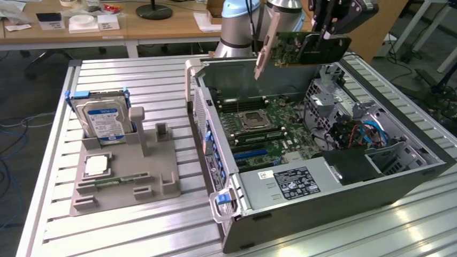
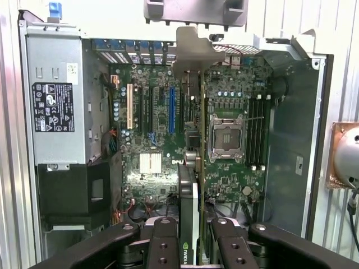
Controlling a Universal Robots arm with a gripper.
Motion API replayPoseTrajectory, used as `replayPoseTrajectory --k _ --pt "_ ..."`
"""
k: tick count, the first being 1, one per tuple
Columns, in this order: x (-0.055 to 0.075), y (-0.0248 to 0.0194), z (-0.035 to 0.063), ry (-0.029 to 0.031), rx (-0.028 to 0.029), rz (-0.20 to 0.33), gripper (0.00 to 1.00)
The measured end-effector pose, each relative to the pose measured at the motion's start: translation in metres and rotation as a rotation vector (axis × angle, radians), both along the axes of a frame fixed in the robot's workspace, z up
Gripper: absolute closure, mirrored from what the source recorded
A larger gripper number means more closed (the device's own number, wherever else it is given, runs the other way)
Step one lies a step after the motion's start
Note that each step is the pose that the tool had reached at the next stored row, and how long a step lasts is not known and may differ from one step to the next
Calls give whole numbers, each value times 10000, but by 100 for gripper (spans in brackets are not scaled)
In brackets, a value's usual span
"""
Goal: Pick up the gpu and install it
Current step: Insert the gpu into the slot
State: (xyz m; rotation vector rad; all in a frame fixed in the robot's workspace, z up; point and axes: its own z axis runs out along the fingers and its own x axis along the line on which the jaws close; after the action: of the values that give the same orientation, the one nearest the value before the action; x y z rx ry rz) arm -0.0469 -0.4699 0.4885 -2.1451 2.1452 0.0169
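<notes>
Grip: gripper [image 2: 193, 252] clenched on the gpu [image 2: 189, 193]; I see dark fingers [image 2: 162, 249] on both faces of the card, which sits edge-on between them.
Held item: gpu is up in the air, a green board with a black heatsink, slightly tilted, its metal bracket [image 1: 262, 53] hanging down at the exterior view's left end.
Position: card hangs over the far end of the open pc case [image 1: 343, 209], above the motherboard [image 1: 286, 112], touching nothing below as far as I can tell.
Wrist look: bracket end points away from the camera; I read the card's line as falling between the blue slot [image 2: 172, 109] and the cpu socket [image 2: 227, 137].
Case: lies on its side, lid off, power supply [image 1: 300, 182] at the near end.
Table: slatted metal table [image 1: 128, 235] carries the case and, on the exterior view's left, a grey fixture [image 1: 153, 176].
Fixture: hard drive [image 1: 104, 122] stands upright in it, green memory stick [image 1: 117, 181] lies flat near the front; both well apart from the gripper.
Arm: arm column [image 1: 239, 27] stands behind the case.
</notes>
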Motion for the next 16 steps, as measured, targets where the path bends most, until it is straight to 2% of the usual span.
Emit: replayPoseTrajectory --k 5,16 --pt "-1 0 -7 -1 1 -1 73" --pt "-34 0 -206 -1 12 -1 73"
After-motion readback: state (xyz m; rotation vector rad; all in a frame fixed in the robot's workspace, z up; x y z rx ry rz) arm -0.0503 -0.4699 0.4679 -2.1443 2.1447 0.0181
